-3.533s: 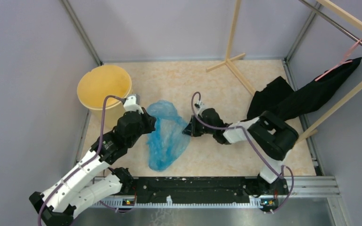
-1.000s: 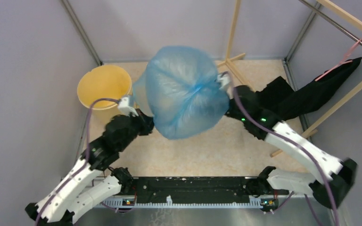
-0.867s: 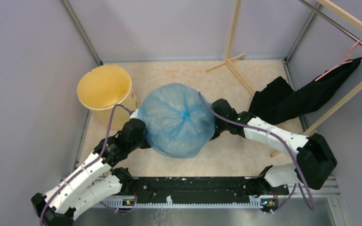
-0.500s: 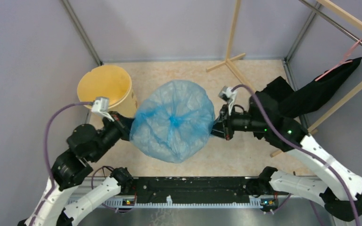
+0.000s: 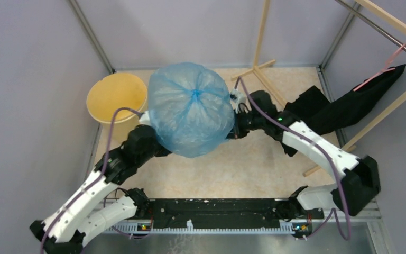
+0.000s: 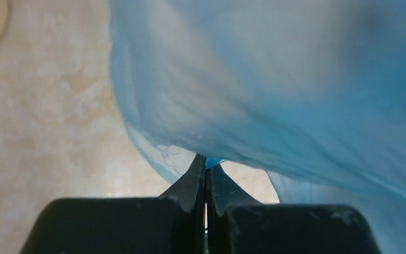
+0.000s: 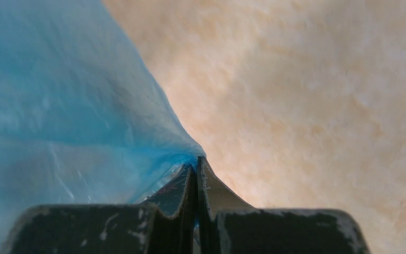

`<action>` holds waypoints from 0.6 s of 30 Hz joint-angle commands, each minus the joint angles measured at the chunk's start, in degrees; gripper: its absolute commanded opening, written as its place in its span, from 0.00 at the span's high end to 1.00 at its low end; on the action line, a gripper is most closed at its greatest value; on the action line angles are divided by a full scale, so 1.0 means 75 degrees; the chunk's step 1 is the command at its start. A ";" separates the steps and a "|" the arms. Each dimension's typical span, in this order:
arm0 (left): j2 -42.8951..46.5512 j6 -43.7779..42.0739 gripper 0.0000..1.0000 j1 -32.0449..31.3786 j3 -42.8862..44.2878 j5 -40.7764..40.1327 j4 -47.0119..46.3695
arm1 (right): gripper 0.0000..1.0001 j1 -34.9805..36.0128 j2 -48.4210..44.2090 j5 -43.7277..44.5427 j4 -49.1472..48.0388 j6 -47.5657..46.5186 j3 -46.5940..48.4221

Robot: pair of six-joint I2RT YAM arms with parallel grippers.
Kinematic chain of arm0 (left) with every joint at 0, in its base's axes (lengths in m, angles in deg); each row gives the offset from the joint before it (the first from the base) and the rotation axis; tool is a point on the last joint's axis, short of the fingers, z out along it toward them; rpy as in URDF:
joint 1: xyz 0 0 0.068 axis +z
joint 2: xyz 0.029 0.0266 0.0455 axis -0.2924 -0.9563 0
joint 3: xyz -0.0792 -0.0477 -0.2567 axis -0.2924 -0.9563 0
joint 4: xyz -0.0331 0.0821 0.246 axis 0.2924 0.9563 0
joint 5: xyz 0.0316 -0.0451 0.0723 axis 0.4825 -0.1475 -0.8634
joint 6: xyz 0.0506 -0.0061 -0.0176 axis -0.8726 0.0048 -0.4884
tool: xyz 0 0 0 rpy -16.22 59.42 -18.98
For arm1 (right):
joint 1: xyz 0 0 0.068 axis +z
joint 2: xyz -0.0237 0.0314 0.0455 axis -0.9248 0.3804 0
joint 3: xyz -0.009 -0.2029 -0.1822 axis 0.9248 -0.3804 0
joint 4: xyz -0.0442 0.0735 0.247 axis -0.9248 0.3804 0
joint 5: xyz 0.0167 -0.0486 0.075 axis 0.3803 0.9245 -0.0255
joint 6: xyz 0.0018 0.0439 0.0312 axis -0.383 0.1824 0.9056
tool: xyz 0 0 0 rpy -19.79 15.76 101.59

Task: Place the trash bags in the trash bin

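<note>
Trash bag [image 5: 190, 116]: ballooned with air and suspended above the tabletop [image 5: 254, 169] between the two arms, just beside the trash bin [image 5: 117, 98] on its right in the top view. Left fingers [image 6: 190, 185]: fully closed, pinching the film at the bag's left edge. Right fingers [image 7: 175, 193]: fully closed, pinching the film at its right edge. Black cloth [image 5: 349, 108]: well apart, far right.

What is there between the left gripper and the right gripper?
The puffed-up blue trash bag fills that stretch; the left gripper and right gripper each pinch one edge. The top view shows it.
</note>
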 commanded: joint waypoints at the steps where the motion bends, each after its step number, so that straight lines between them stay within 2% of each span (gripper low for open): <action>1: -0.0933 0.0481 1.00 -0.0015 -0.0303 0.0367 0.0739 | 1.00 0.0011 0.0963 -0.0563 0.0623 -0.0500 -0.0848; 5: -0.0404 0.0218 1.00 -0.0014 -0.0406 0.1062 0.0640 | 1.00 0.0545 0.0201 -0.0505 0.0634 -0.0668 -0.1754; 9: 0.0341 0.0110 1.00 -0.0010 -0.0463 0.1866 0.0376 | 1.00 0.0656 -0.0942 -0.1051 0.0751 -0.0426 -0.2024; 14: 0.0699 -0.0256 1.00 -0.0014 0.0320 0.2034 0.0999 | 1.00 0.0655 -0.1861 -0.1551 0.1524 -0.0451 -0.1576; 18: 0.0649 -0.0732 1.00 -0.0008 0.1429 0.1825 0.1229 | 1.00 0.0471 -0.1951 -0.2131 0.1812 -0.0431 -0.0823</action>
